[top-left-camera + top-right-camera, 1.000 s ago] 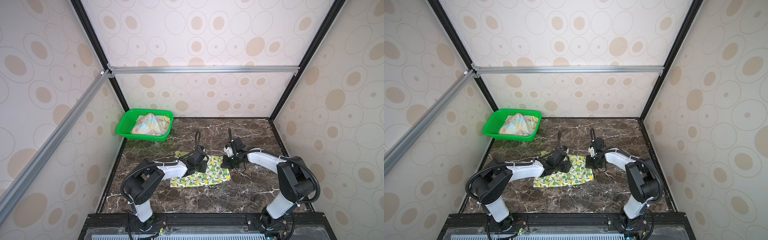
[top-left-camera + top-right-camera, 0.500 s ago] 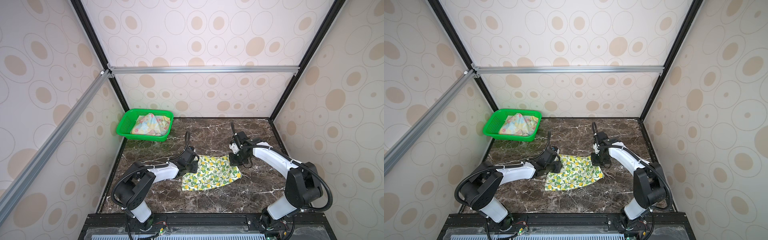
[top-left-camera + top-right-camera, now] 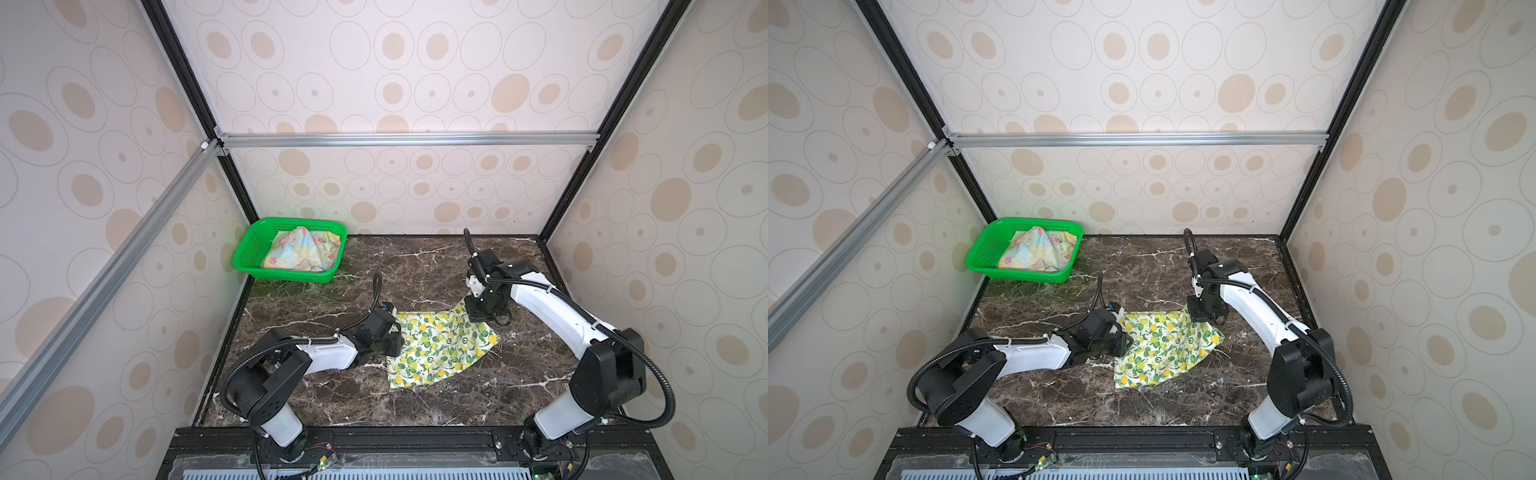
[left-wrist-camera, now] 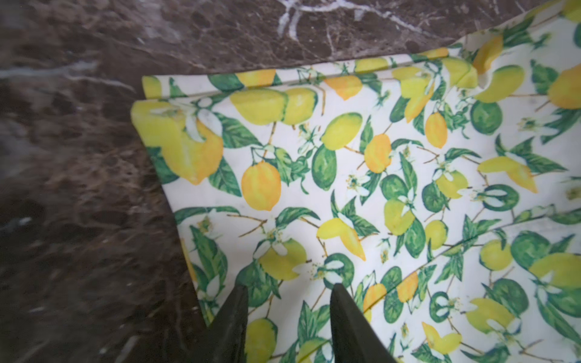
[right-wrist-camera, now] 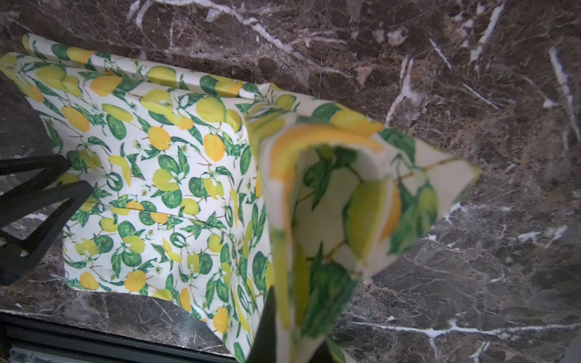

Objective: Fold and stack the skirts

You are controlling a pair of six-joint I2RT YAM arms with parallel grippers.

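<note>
Right claw [image 3: 482, 312] is clenched on the lemon skirt's [image 3: 440, 349] 1 o'clock corner, holding it lifted off the desk [image 3: 415, 403]. Left claw [image 4: 287, 292] is released, fingers parted over the skirt's 9 o'clock edge, beside a folded hem. The rest lies flat mid-desk with bare marble all round, narrowing toward 6 o'clock. Flower skirt [image 3: 299, 251] sits heaped in the basket [image 3: 245, 259] at the 10 o'clock corner, well apart. Since a second ago the claws have drawn apart and the skirt has shifted toward 3 o'clock.

Dark marble table [image 3: 415, 266] under lemon skirt [image 3: 436, 349] and green basket [image 3: 248, 254]
</note>
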